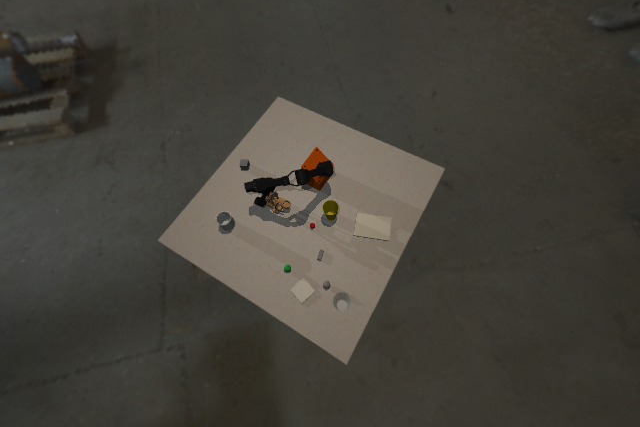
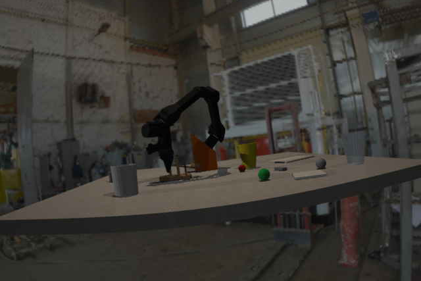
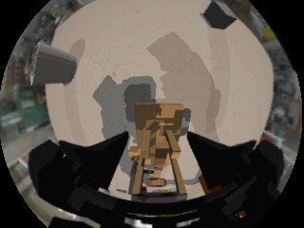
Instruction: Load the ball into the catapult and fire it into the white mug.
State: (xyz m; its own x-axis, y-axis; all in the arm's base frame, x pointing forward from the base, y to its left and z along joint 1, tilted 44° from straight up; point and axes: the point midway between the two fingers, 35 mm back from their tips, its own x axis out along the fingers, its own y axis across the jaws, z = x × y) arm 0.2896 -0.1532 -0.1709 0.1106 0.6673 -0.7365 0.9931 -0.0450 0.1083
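Showing tan wooden parts, the catapult (image 1: 279, 203) (image 2: 175, 177) (image 3: 159, 114) sits upright.

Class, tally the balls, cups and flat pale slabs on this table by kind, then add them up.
Balls: 3 (red, green, grey)
Cups: 3 (plain grey, yellow, ribbed)
Flat pale slabs: 2 (larger, smaller)
Total: 8

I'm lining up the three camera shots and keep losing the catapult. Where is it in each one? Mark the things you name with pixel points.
Top: the wooden catapult (image 1: 279, 204) (image 2: 175, 177) (image 3: 159, 113) is slightly left of and below centre, partly under the arm.
Exterior: left of centre, low in the picture, below the hand (image 2: 168, 170) (image 3: 158, 135).
Wrist: centre to lower centre, between the open fingers.
Shared landmark: the grey cup (image 1: 224, 219) (image 2: 125, 179) (image 3: 54, 65), left of the catapult in all three.
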